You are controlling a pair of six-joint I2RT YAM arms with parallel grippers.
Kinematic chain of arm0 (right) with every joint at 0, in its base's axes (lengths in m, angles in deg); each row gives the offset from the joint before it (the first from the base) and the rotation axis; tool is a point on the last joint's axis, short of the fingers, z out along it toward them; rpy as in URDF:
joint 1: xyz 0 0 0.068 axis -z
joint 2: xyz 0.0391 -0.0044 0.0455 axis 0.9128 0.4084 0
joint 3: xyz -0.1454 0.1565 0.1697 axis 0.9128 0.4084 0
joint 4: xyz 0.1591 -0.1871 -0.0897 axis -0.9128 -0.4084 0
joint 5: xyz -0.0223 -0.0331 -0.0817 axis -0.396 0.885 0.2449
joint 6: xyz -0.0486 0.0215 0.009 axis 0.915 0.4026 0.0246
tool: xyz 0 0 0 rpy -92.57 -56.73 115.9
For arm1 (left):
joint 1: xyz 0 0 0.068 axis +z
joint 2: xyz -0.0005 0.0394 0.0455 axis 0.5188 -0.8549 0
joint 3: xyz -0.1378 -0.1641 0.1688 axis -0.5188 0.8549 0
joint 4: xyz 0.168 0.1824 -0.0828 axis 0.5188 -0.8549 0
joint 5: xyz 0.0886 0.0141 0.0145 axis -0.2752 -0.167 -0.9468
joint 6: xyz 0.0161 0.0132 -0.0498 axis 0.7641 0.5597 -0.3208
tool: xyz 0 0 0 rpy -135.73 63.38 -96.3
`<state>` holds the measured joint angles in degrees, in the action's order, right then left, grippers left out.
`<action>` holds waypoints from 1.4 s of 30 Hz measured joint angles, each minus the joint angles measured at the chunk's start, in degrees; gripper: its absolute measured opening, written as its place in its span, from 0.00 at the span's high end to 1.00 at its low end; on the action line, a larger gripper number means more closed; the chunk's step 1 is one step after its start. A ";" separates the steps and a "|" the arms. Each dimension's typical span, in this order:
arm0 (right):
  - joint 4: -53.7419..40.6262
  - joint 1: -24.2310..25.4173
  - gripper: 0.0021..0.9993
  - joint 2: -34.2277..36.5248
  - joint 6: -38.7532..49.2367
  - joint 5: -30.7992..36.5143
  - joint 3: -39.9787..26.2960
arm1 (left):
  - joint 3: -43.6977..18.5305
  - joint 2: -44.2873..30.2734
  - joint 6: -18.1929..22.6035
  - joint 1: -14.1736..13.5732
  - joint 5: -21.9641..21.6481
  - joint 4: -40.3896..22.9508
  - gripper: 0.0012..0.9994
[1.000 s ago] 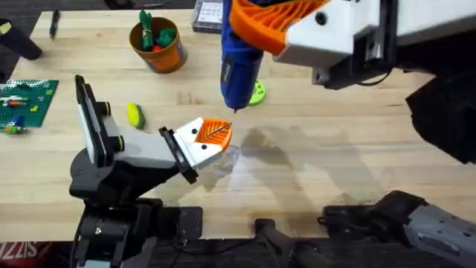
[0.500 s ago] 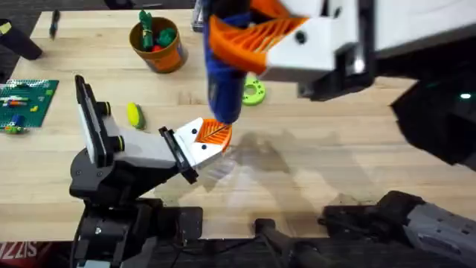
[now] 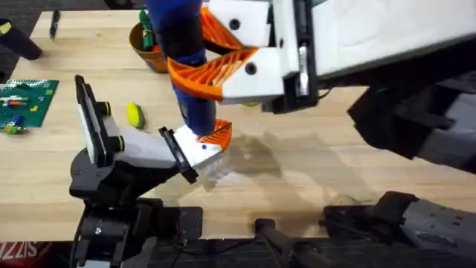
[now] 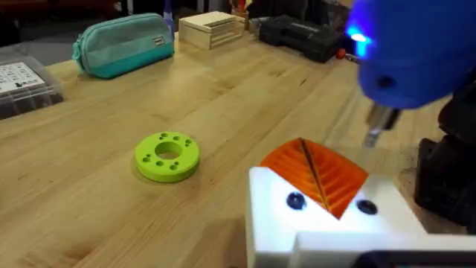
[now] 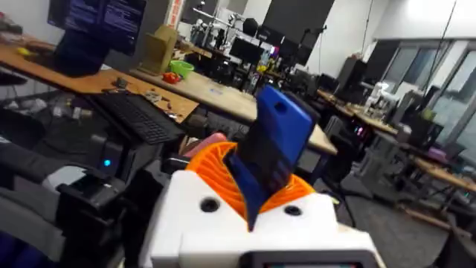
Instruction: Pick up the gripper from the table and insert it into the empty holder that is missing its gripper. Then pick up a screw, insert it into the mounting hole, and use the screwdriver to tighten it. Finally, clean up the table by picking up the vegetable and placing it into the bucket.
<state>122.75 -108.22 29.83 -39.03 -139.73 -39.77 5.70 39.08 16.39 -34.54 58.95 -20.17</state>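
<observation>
Setting: pale wooden counter; all places below are given from the holder.

- Holder: white block at the end of the left arm, lying low on the counter. The orange gripper is already seated in it; two dark mounting holes show in the white face in the left wrist view.
- Left gripper: its fingers are closed together, orange wedges meeting along a dark seam.
- Right gripper: fingers clamped around the screwdriver, which hangs nearly upright directly over the holder. Its tip sits just above and slightly beyond the wedge; a blue light glows on the body.
- Screw: too small to tell whether one sits in a hole.
- Vegetable: on the counter, near the holder, toward the left arm's side.
- Bucket: well beyond the holder, partly hidden by the screwdriver.
- Green disc: just beyond the holder.

Handling note: the step looks like tightening. Centre the tip over the hole first, keep the shaft square to the white face, then press lightly; a tilted bit would likely slip off.
</observation>
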 joint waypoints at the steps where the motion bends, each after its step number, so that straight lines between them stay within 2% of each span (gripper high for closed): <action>1: 1.35 0.00 1.00 0.88 0.28 -0.04 0.00 | 0.00 -0.01 0.00 0.00 -0.01 0.00 0.99; 7: 6.42 0.00 1.00 4.15 1.38 0.03 0.00 | 0.00 0.00 0.00 0.00 -0.02 0.00 0.99; 20: 6.90 -1.29 1.00 7.33 2.47 0.55 0.00 | 0.00 0.00 0.00 0.00 0.00 0.00 0.99; 42: 7.25 -1.55 1.00 7.72 4.22 2.06 0.00 | 0.00 -0.01 0.00 0.00 -0.01 0.00 0.99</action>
<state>130.00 -109.77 37.54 -34.80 -137.67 -39.77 5.70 39.07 16.39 -34.54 58.94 -20.17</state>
